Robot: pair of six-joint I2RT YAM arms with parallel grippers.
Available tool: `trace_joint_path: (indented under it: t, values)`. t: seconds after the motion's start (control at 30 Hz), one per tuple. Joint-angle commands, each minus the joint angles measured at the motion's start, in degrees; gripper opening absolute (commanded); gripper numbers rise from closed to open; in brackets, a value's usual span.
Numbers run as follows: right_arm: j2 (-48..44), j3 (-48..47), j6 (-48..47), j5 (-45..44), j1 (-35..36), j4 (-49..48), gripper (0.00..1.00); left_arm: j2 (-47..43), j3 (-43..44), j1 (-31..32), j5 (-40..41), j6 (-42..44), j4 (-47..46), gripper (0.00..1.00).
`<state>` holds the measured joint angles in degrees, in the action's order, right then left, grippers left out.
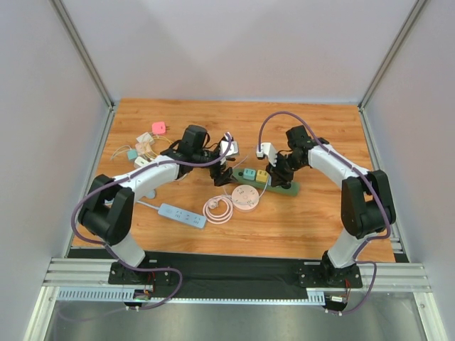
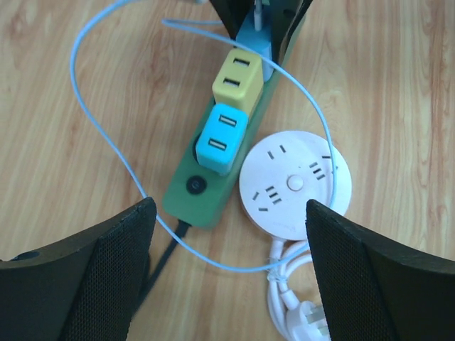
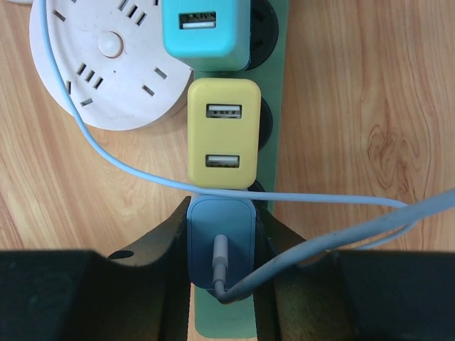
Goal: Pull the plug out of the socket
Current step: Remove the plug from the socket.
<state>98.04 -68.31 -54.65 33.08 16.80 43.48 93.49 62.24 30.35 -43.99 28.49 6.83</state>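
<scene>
Claw, right [image 3: 220,238]: closed narrowly on the blue-grey plug [image 3: 220,224], one finger on each flank. Claw, left [image 2: 229,213]: spread wide and holding nothing, hovering over the switch end of the green socket strip [image 2: 178,200].

Desk [image 1: 320,220]: wooden, carrying every item below.

Green socket strip: lay flat at mid-desk between the two arms. Task status, as judged: the plug was gripped but looked fully seated at the strip's end socket, so the pull was not yet made. A steadying hold on the strip by the left claw may also have been outstanding.

Round white socket [image 2: 295,185]: lay just beside the strip, on its near side.

Yellow charger [image 3: 222,135] and teal charger [image 3: 206,32]: seated in the strip next to the plug, in that order, with the yellow one close against it.

Pale blue cable [image 3: 320,199]: looped loosely across the strip between the plug and the yellow charger.

View notes: the right wrist view best showed the grip on the plug and its grey cord [image 3: 320,245]. The left wrist view showed the strip's switch and the width of the open left claw. The top view alone showed a white-blue strip [image 1: 183,215] and a cluster of loose plugs [image 1: 146,149], both well apart to the left.
</scene>
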Motion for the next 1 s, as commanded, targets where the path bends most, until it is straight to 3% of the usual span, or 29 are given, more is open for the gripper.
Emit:
trace_joint_path:
  t: [0.0,0.37,0.53,0.77,0.87,0.9,0.97]
  values:
    - [-3.3,-0.8,-3.6,6.2,0.3,-0.4,0.0,1.8,3.8,1.8,-7.3,9.7,-3.2,0.91]
    - [-5.1,0.5,-4.4,7.5,0.2,-1.4,0.0,10.0,10.0,5.7,-1.3,15.6,1.0,0.76]
    - [-5.8,0.9,-3.9,8.5,-0.5,-2.2,0.0,12.5,12.2,6.7,2.5,15.9,2.4,0.62]
    - [-6.5,1.3,-3.4,10.2,-2.1,-2.7,0.0,13.5,12.2,7.5,4.0,15.3,0.6,0.58]
    - [-6.6,1.3,-2.8,11.0,-2.5,-3.0,0.0,14.0,12.8,8.2,3.9,15.5,1.0,0.34]
    - [-6.6,1.3,-2.7,10.9,-2.5,-3.1,0.0,14.1,13.2,8.4,4.0,15.5,1.1,0.19]
    - [-6.4,1.3,-1.4,10.6,-2.7,-3.6,0.0,13.7,13.2,8.4,3.9,14.9,0.1,0.02]
